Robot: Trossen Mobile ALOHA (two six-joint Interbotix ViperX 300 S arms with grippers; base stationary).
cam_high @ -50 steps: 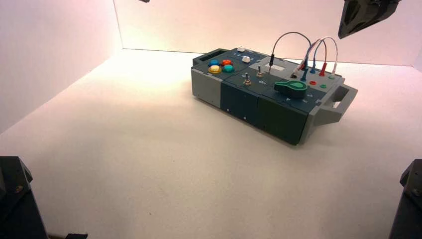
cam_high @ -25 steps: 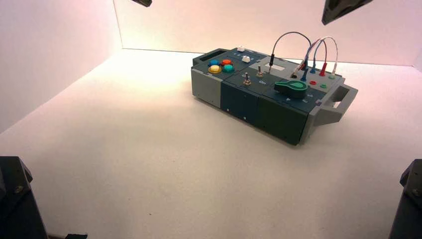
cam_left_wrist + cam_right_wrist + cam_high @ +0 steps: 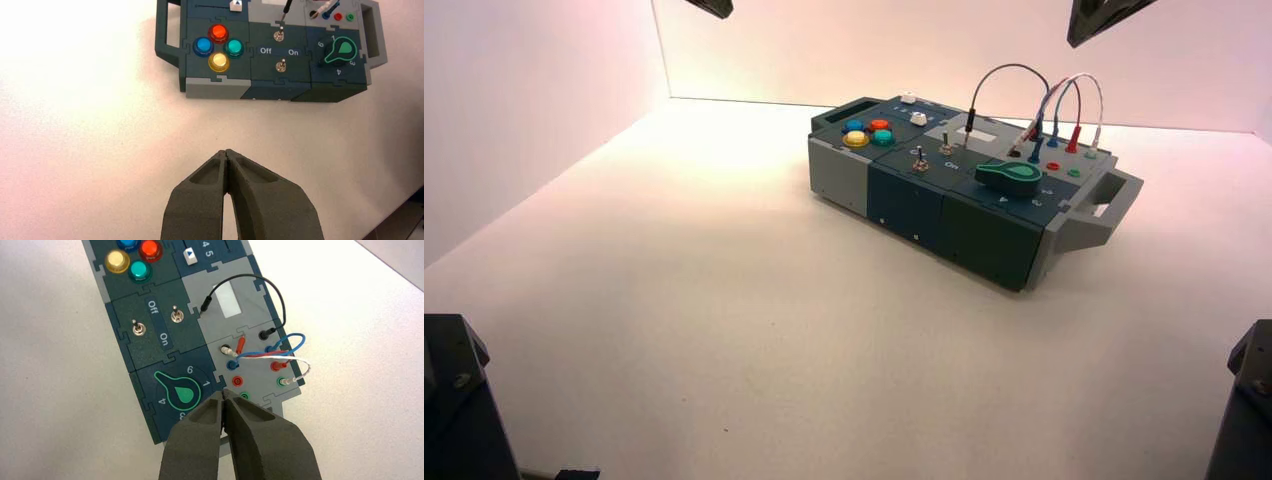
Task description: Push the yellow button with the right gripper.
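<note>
The yellow button (image 3: 856, 139) is a small glossy dome in a cluster of coloured buttons at the left end of the grey-blue box (image 3: 904, 200). It also shows in the left wrist view (image 3: 219, 61) and the right wrist view (image 3: 117, 260). My right gripper (image 3: 223, 392) is shut with nothing in it. It hangs high above the box's opposite end, over the green knob (image 3: 181, 394) and the sockets, far from the yellow button. In the high view the right gripper (image 3: 1084, 30) shows only at the upper edge. My left gripper (image 3: 226, 152) is shut over bare table, short of the box.
Beside the yellow button sit an orange-red button (image 3: 150, 248), a teal button (image 3: 139, 270) and a blue button (image 3: 203, 46). Two toggle switches (image 3: 139, 329) stand by Off and On lettering. Looped wires (image 3: 1034, 95) rise from the sockets. A grey handle (image 3: 1114, 205) ends the box.
The right gripper has moved left and higher in the high view, so less of it shows. The box and its parts have not moved.
</note>
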